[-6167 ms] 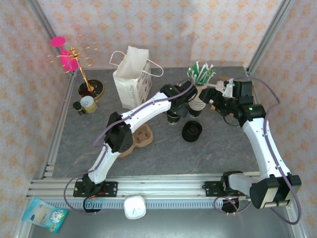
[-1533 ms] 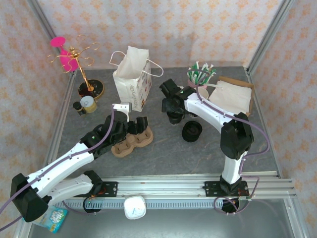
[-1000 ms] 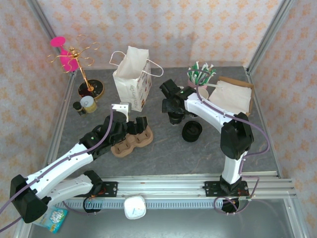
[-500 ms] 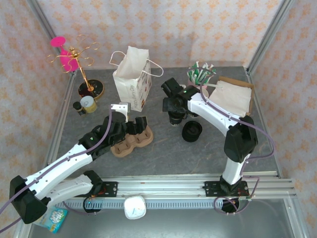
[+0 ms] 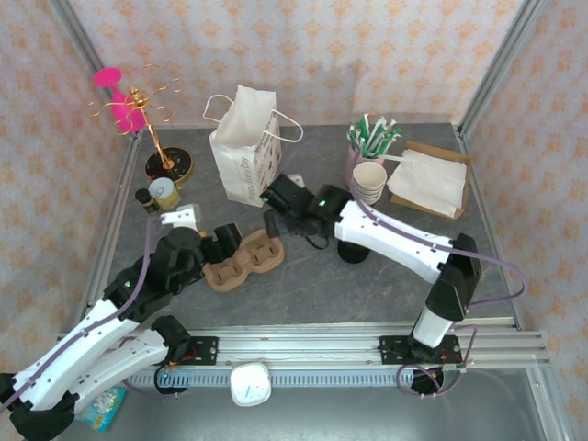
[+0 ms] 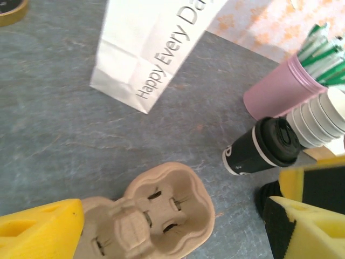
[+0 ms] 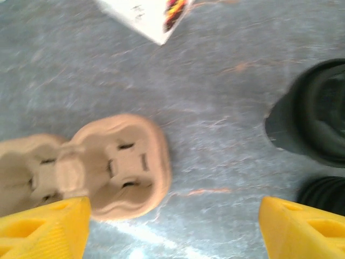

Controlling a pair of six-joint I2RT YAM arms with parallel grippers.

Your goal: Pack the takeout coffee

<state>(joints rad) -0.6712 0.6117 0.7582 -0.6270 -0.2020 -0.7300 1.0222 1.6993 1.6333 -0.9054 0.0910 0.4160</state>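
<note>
Half a second ago the right gripper (image 5: 279, 219) hung over the takeout coffee (image 6: 267, 148) next to the stack of cream-lined cups (image 5: 369, 181). It has since swung left and toward the near edge, and now hovers over the table just right of the cup carrier (image 5: 246, 262), which leaves the stack uncovered in the top view. In its wrist view the two yellow fingers (image 7: 46, 226) sit at opposite bottom corners, spread wide with nothing between them. The left gripper (image 5: 223, 246) has drawn back a little toward its base and now sits at the carrier's left end. Its fingers (image 6: 38, 226) are also spread wide and hold nothing, with the carrier's round pockets lying below them. The carrier itself has barely shifted. The coffee is still on the grey table (image 5: 303, 285), not in a pocket. The left wrist view shows it as a lidded black cup with a pale band, standing apart from the carrier's right end and near the pink cup of straws (image 6: 275, 91). In the top view the right arm's wrist largely hides it. The right wrist view shows a blurred dark round shape at the right edge and a ribbed black pile of lids (image 7: 326, 197) below it. The white paper bag (image 5: 242, 152) stands where it was, behind the carrier
</note>
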